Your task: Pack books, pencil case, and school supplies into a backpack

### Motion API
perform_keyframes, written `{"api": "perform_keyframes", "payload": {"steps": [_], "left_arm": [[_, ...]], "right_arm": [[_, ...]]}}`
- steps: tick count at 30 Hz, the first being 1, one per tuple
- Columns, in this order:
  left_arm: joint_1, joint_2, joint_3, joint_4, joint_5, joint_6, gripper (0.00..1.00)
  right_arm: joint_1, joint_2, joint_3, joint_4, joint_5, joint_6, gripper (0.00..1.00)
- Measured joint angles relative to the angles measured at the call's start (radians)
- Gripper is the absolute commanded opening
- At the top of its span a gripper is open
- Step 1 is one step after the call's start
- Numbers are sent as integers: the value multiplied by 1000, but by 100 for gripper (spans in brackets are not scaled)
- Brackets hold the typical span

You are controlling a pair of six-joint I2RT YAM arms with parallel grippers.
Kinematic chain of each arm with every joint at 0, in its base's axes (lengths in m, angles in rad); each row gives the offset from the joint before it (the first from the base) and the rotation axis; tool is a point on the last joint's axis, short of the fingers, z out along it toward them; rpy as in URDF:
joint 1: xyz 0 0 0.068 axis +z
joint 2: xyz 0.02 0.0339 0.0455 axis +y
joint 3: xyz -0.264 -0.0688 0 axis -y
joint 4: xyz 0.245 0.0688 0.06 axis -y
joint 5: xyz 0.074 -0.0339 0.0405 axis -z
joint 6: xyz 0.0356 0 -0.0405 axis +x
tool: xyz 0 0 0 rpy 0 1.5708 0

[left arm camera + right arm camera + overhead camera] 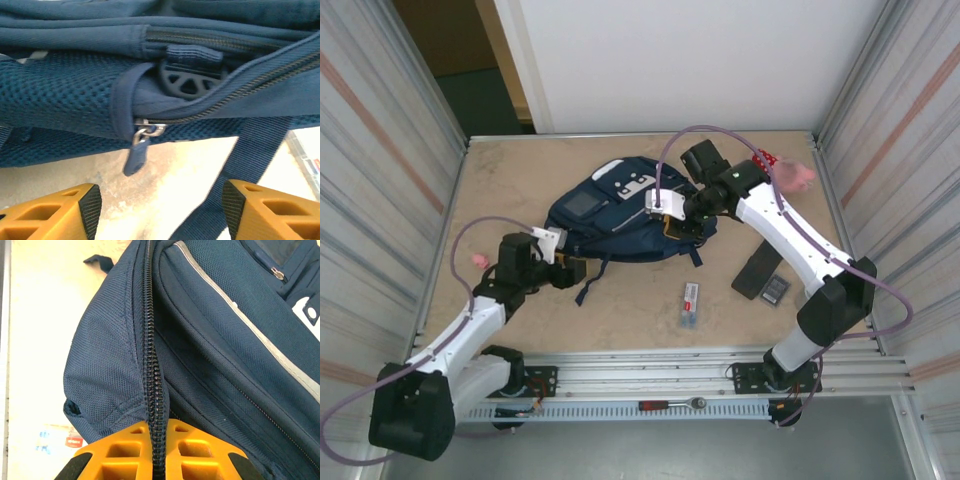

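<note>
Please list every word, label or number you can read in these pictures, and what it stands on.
No text can be read.
White patch on the large navy blue fabric backpack: dark marks, too small.
Narrow white pack with red and blue marks: print too blurred.

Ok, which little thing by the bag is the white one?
The narrow pack with red and blue marks, lying by itself. The long pencil case and small calculator to its right are both dark.

Tan table (520, 180), navy backpack (620, 215), black case (756, 270), perhaps calculator (776, 291), white pack (691, 304)
</note>
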Motion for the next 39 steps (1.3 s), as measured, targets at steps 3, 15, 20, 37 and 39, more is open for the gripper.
{"api": "perform_keyframes", "payload": {"steps": [3, 15, 20, 37, 39], "left_arm": [[-1, 36, -17, 69, -28, -1, 68], [-31, 245, -17, 285, -52, 28, 28], [-41, 251, -17, 341, -1, 43, 7], [-134, 55, 20, 85, 128, 57, 0], [-160, 66, 53, 42, 153, 61, 0]], "right_arm": [[-5, 0, 12, -14, -6, -6, 0], [-15, -11, 32, -16, -16, -19, 0], [-14, -11, 32, -8, -17, -16, 0], [72, -56, -213, 258, 106, 182, 0], [95, -56, -240, 311, 131, 220, 0]]}}
